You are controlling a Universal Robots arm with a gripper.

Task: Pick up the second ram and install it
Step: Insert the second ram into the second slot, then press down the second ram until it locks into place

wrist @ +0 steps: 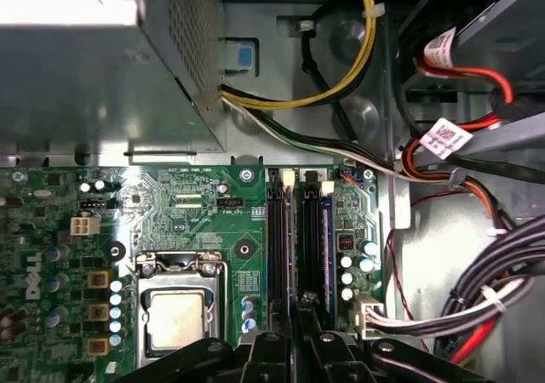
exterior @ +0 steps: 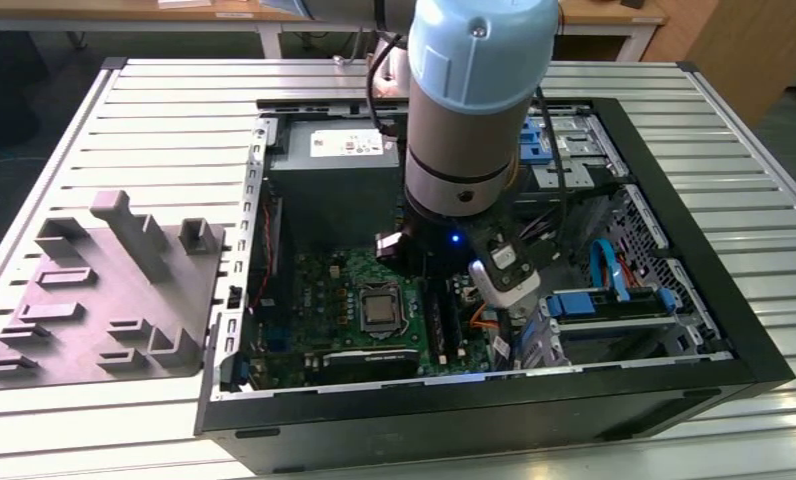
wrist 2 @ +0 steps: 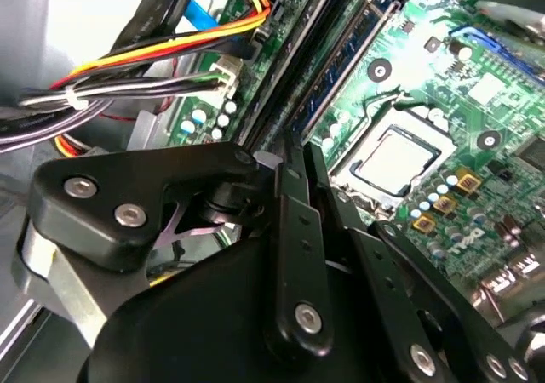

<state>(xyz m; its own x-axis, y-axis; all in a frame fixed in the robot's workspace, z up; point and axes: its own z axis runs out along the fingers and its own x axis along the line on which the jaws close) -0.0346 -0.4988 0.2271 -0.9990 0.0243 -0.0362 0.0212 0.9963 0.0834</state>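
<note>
Dark, thin second ram point(wrist: 300, 255), stiff yet fragile, sits edgewise in a motherboard slot below nearly closed, empty gripper point(wrist: 300, 336) fingers.

The exterior view looks down steeply from above the open computer case point(exterior: 718, 370), with the arm point(exterior: 472, 110) rising toward 12 o'clock. The first wrist view faces straight down, close over the motherboard point(wrist: 204, 221). The second wrist view peers obliquely past the gripper point(wrist 2: 294, 230). Both wrist views share the processor socket point(wrist: 174, 319) point(wrist 2: 396, 157).
</note>
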